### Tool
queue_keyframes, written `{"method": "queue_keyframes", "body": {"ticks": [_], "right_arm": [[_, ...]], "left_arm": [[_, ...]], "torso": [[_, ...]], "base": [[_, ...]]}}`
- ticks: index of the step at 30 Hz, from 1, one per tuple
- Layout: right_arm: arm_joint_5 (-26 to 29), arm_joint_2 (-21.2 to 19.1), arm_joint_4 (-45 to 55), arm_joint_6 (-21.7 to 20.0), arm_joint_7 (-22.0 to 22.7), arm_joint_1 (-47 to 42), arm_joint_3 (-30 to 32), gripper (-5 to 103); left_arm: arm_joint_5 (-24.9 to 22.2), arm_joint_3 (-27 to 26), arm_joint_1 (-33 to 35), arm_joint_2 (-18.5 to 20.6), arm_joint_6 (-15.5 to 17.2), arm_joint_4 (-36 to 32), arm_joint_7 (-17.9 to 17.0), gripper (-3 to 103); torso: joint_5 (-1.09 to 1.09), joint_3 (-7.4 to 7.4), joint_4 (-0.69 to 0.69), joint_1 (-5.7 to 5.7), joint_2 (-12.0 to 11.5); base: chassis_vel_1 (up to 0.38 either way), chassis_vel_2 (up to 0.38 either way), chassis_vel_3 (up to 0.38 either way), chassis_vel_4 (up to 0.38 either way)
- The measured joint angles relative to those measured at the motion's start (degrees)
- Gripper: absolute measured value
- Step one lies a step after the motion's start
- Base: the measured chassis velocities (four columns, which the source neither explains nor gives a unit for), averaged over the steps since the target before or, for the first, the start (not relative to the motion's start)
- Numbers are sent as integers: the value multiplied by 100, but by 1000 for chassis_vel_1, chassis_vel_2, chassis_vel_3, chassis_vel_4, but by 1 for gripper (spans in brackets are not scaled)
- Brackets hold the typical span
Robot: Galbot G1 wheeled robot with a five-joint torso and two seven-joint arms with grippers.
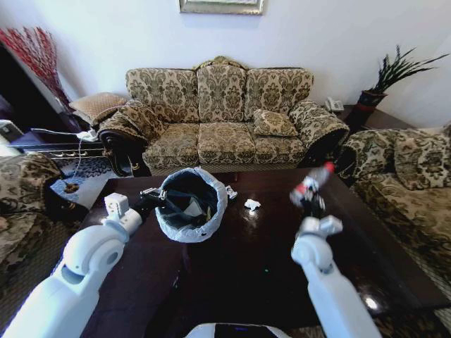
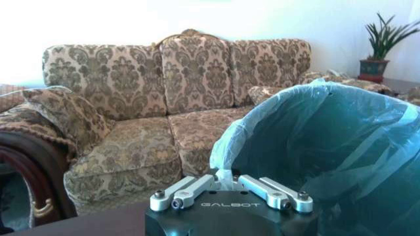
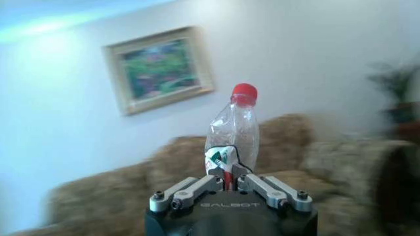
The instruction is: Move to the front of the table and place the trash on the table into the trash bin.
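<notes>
Head view: right gripper [image 1: 311,204] clamped low on bottle [image 1: 311,184], well right of trash bin [image 1: 190,204]; left gripper [image 1: 151,199] pinching bin rim. Risks: top-heavy bottle pivoting loose mid-swing; tilted bin slipping.

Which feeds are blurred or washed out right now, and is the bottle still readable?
Right wrist view: sofa and wall smear with motion blur, yet the bottle in the right gripper stays fairly sharp. Head view: the bottle is streaked; a glare spot sits on the table. Left wrist view: the wall is overexposed white; the trash bin reads clearly.
</notes>
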Motion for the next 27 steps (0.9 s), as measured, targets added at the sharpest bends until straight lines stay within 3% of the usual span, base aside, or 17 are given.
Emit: {"method": "queue_keyframes", "body": {"ticks": [1,5,6,8,10,12,16,20,26,27], "right_arm": [[0,0,0,0,0,0,0,3],[1009,-548,535,-227,-511,1211,-1100,3],[1009,-548,535,-227,-511,1211,-1100,3],[1516,-748,692,-249,-696,1860,-1594,3],[1682,-813,754,-265,-740,2092,-1815,3],[1962,-1000,945,-449,-735,2599,-2461,3],[1999,-1247,1202,-677,-743,2799,-3054,3],[1847,-1336,1264,-695,-878,2681,-3265,3],[1128,-1403,1159,-804,-1389,2379,-3398,0],[1038,-1444,1137,-854,-1578,2315,-3326,4]], "left_arm": [[0,0,0,0,0,0,0,2],[-3,42,1,8,18,34,-6,2],[-3,42,1,8,18,34,-6,2],[-21,51,0,67,33,49,19,2],[-29,54,-8,92,40,61,29,2],[-48,56,-48,172,54,128,98,2],[-55,33,-67,193,93,244,143,2],[-58,26,-49,192,108,275,158,2],[-66,59,-68,166,133,302,189,2],[-66,58,-72,171,138,305,199,2]], "torso": [[0,0,0,0,0],[-3,0,1,0,0],[-3,0,1,0,0],[-3,0,3,0,0],[-3,0,3,0,0],[-2,0,2,0,0],[-1,0,0,-1,1],[-1,0,0,-1,2],[-1,0,1,-1,2],[-1,0,1,-1,2]], "base": [[0,0,0,0],[0,0,0,0],[0,0,0,0],[0,0,0,0],[0,0,0,0],[0,0,0,0],[0,0,0,0],[0,0,0,0],[0,0,0,0],[0,0,0,0]]}}
